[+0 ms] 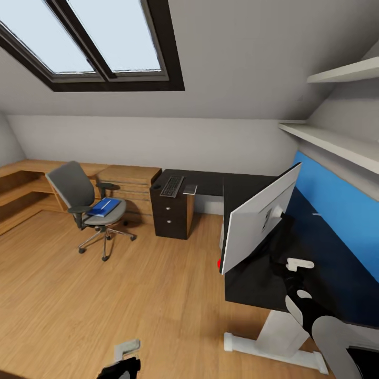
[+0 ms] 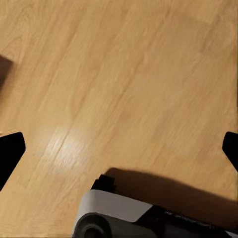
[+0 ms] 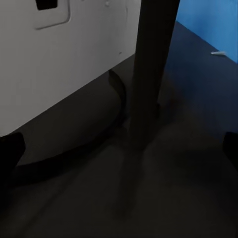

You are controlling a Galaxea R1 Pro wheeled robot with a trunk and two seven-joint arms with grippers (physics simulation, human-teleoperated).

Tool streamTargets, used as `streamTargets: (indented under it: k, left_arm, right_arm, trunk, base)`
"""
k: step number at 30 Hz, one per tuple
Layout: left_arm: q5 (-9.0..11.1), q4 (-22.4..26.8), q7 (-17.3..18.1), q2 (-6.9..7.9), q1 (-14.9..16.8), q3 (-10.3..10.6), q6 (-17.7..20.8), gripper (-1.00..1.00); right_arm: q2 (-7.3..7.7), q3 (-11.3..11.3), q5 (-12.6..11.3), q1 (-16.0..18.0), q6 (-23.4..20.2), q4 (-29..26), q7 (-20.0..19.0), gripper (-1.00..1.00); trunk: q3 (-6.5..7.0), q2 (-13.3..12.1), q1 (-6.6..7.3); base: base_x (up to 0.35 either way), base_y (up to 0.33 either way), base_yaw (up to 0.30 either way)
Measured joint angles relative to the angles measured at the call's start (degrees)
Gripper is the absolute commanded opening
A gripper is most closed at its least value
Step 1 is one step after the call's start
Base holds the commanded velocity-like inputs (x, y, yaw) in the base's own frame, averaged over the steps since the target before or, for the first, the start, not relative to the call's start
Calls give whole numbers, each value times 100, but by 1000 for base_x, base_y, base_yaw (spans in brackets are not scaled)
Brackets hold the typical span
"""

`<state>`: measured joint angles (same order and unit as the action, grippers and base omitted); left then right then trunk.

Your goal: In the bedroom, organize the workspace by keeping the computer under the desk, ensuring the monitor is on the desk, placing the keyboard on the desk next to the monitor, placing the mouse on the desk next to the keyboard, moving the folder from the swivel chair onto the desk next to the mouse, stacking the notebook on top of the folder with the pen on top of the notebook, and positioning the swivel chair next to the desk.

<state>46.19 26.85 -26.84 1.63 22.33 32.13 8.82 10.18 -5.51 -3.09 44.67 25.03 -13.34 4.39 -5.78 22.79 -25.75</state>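
Note:
The monitor (image 1: 260, 223) stands on the black desk (image 1: 247, 192) with its pale grey back toward me and a red dot at its lower corner. My right gripper (image 3: 119, 148) is open just behind it, with the black stand post (image 3: 148, 69) and round base between its fingertips. The keyboard (image 1: 172, 186) lies on the desk's far wing, with a thin flat notebook (image 1: 190, 189) beside it. The blue folder (image 1: 105, 207) rests on the swivel chair (image 1: 87, 202). The white pen (image 3: 218, 52) lies by the blue wall panel. My left gripper (image 2: 119, 151) hangs open over the floor. The mouse lies just left of the keyboard, and the computer is out of view.
Black drawers (image 1: 169, 216) sit under the keyboard end, and a low oak unit (image 1: 129, 181) runs along the back wall. A white pedestal foot (image 1: 273, 347) sticks out onto the plank floor (image 1: 131, 295). Shelves (image 1: 337, 142) overhang the blue panel (image 1: 342, 210).

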Motion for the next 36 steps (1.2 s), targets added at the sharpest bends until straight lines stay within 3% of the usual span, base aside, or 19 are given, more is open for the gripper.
streamTargets:
  k: [4, 6, 10, 12, 18, 28, 33, 36]
  left_arm:
    - [3, 266, -9, 20, 595, -584, 632, 100]
    - [10, 248, -4, 25, 622, -603, 638, 100]
    - [-25, 231, 0, 17, 633, -591, 421, 100]
    - [-35, 229, 10, 13, 638, -585, 136, 100]
    - [-46, 233, 17, -14, 643, -503, -235, 100]
    - [-48, 256, 18, -43, 644, -356, -265, 100]
    - [-37, 254, 15, -78, 644, -253, -244, 100]
    - [-12, 246, 4, -118, 644, -163, -255, 100]
  right_arm:
    - [-3, 1, -10, 0, 21, 93, 9, 100]
    - [-9, 2, -10, 0, 22, 105, 10, 100]
    - [-12, -2, -7, 0, 23, 131, 15, 100]
    - [-14, -10, -9, 0, 18, 193, 76, 100]
    - [-21, 7, 0, 10, -70, 354, 701, 100]
    - [-2, 14, -9, 163, -647, 360, 898, 100]
    - [-13, 0, -32, 181, -580, 391, 904, 100]
    - [-22, 3, -13, 184, -187, 415, 903, 100]
  trunk:
    - [0, 0, 0]
    - [0, 0, 0]
    - [0, 0, 0]
    - [0, 0, 0]
    - [0, 0, 0]
    - [0, 0, 0]
    - [0, 0, 0]
    - [-1, 1, 3]
  base:
    - [0, 0, 0]
    - [0, 0, 0]
    - [0, 0, 0]
    - [0, 0, 0]
    - [0, 0, 0]
    - [0, 0, 0]
    - [35, 0, 0]
    - [211, 0, 0]
